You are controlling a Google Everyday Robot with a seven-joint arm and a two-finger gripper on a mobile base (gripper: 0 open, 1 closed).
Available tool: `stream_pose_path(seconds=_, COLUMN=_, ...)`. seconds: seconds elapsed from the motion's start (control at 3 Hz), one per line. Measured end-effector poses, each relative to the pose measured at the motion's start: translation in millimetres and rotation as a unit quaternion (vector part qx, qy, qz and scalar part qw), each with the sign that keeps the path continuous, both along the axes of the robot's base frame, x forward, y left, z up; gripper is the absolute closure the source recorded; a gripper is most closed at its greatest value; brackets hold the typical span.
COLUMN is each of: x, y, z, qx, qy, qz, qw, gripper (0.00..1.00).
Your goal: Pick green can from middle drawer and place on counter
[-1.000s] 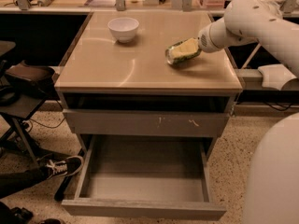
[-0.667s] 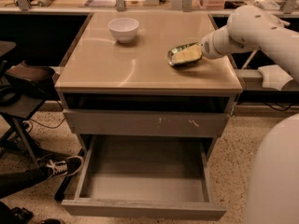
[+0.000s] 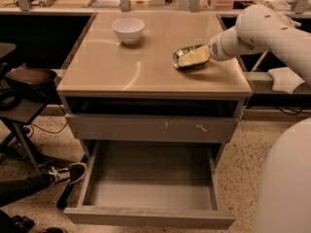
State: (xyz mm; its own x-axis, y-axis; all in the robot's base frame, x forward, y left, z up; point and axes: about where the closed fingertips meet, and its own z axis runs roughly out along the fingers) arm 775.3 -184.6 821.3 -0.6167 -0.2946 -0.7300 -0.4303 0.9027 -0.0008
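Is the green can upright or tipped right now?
Tipped: the green can lies sideways by the gripper at the right side of the counter, lid end pointing left.

bowl sits back-left on bench | green can by the gripper, on bench's right side | middle drawer hanging open down front, below the shut drawer front

Pincer at counter right hides much of green can — arm cut off.
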Motion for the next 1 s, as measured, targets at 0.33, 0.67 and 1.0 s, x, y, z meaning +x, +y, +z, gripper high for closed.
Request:
stream_pose_path(seconds=0.33, x=0.0, y=0.0, z=0.0, qx=0.000, qy=0.000, qz=0.000, qw=1.0000, gripper=0.35)
stream_pose_path(seconds=0.67, x=0.0, y=0.1, z=-0.1, qx=0.000, qy=0.000, qz=0.000, qw=1.0000, gripper=0.12)
stream_pose_path(seconds=1.0, x=0.0, y=0.1, z=-0.1, qx=0.000, qy=0.000, qz=0.000, qw=1.0000, gripper=0.00)
